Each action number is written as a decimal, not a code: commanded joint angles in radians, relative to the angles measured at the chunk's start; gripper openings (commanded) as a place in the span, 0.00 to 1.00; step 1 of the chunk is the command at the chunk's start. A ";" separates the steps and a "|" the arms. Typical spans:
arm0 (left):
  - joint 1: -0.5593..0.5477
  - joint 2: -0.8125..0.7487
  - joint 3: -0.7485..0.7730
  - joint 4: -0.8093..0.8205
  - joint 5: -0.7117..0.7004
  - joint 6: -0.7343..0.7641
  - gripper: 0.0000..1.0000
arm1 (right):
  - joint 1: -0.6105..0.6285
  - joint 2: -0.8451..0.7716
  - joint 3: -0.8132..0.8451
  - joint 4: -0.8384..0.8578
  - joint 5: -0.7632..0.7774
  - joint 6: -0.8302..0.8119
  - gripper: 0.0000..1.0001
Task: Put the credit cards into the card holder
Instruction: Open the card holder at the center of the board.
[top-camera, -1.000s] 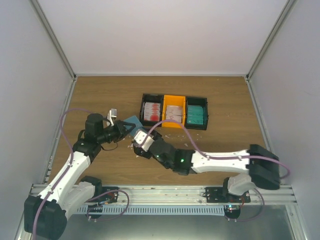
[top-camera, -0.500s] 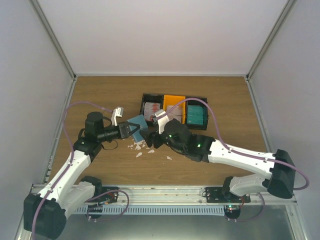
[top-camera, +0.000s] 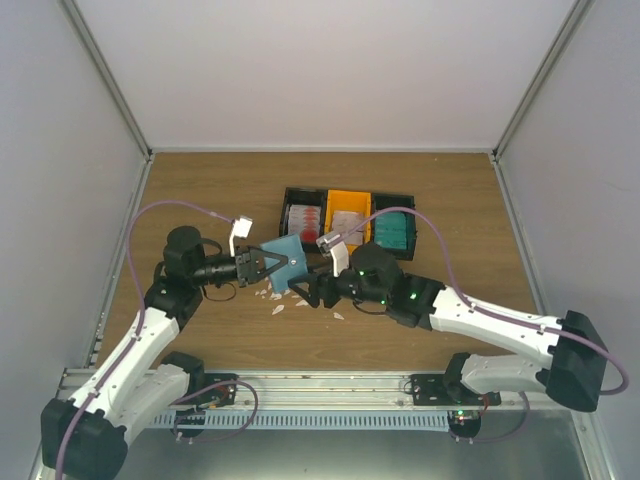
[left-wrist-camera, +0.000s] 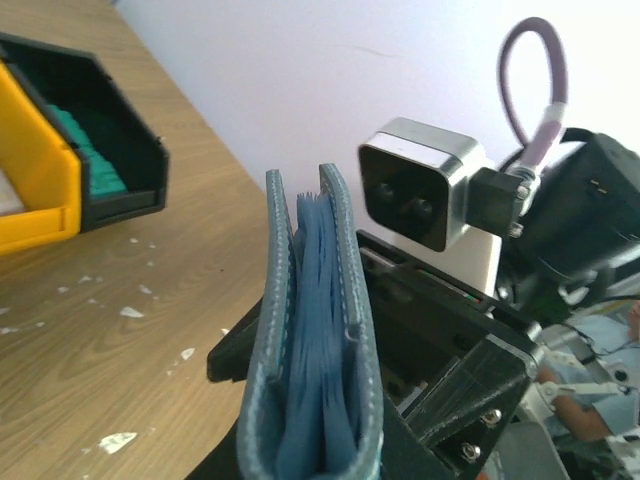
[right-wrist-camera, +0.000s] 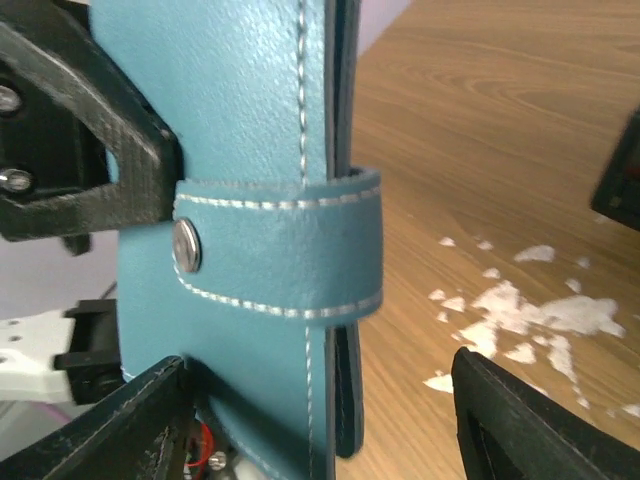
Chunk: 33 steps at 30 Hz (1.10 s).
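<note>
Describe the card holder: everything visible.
The card holder is teal-blue, leather-looking, with pale stitching. It is folded shut, a strap with a metal snap wrapping its edge; lighter blue pleats show inside. The left gripper pinches it on edge above the table; the open right gripper sits close by.

I see a teal-blue card holder (right-wrist-camera: 245, 130) with white stitching, green-teal credit cards (left-wrist-camera: 88, 148) in a black bin (left-wrist-camera: 128, 170), and a yellow bin (left-wrist-camera: 35, 205).

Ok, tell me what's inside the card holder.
Between the card holder's covers only blue pocket leaves show, no card edge. Deeper pockets are hidden; the snapped strap holds it shut.
</note>
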 joint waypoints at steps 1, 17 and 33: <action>-0.015 -0.027 0.028 0.155 0.128 -0.064 0.00 | -0.042 -0.020 -0.032 0.167 -0.234 0.012 0.70; -0.029 -0.056 0.052 0.170 0.114 -0.124 0.22 | -0.162 -0.100 -0.190 0.611 -0.476 0.212 0.08; -0.031 -0.012 0.040 -0.033 -0.075 0.060 0.00 | -0.105 0.006 0.037 0.032 0.071 -0.047 0.79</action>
